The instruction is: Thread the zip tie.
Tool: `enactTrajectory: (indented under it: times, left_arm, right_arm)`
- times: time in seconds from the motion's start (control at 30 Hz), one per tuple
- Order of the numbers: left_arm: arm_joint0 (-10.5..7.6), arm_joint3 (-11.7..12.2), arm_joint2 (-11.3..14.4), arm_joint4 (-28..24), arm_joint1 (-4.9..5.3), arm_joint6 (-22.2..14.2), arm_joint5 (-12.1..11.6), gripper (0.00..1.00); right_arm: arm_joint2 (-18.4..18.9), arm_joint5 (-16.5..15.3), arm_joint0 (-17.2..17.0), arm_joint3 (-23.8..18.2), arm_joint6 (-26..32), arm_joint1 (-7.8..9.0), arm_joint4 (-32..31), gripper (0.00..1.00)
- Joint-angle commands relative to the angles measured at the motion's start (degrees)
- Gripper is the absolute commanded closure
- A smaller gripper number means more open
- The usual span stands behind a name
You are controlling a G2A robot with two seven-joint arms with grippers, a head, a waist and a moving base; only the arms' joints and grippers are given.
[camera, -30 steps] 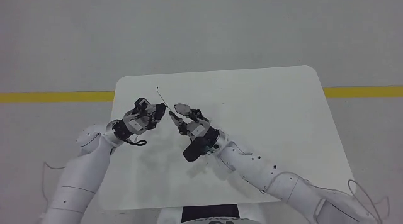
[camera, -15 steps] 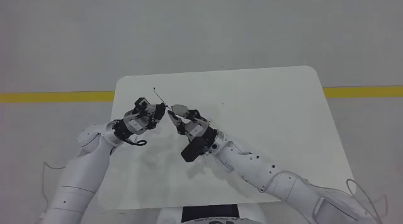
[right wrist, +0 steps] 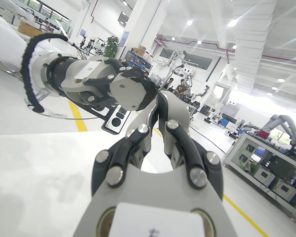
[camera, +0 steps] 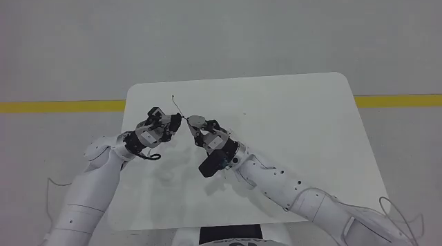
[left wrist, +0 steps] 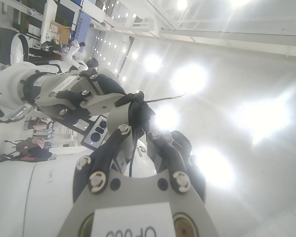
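Our left gripper [camera: 177, 122] and right gripper [camera: 188, 121] both pinch the zip tie [camera: 177, 106], tips meeting to thread, tail toward eleven o'clock

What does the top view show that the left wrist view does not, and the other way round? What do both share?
Top view: the white table beneath both arms, and the black cable loop at the left arm's wrist. Left wrist view: the left end effector seen from behind, its fingers shut on the zip tie, with ceiling lights beyond. Both: the right end effector tip to tip with the left one, and the zip tie's thin tail sticking out past them.
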Motion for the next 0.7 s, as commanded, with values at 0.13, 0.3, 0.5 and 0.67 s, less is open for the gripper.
enactTrajectory:
  times: [0.13,0.3,0.5,0.67]
  left_arm:
    - [0.00,0.0,0.0,0.0,0.00,0.0,0.0,1.00]
    - [0.00,0.0,0.0,0.0,0.00,0.0,0.0,1.00]
    - [0.00,0.0,0.0,0.0,0.00,0.0,0.0,1.00]
    - [0.00,0.0,0.0,0.0,0.00,0.0,0.0,1.00]
  right_arm:
    - [0.6,0.0,-0.5,0.0,0.0,0.15,0.0,1.00]
    - [1.4,0.0,-1.1,-0.1,0.0,0.23,0.0,1.00]
    - [2.5,0.0,-1.8,-0.1,-0.1,0.43,0.0,1.00]
    - [3.3,0.0,-2.3,-0.1,0.0,0.70,0.0,1.00]
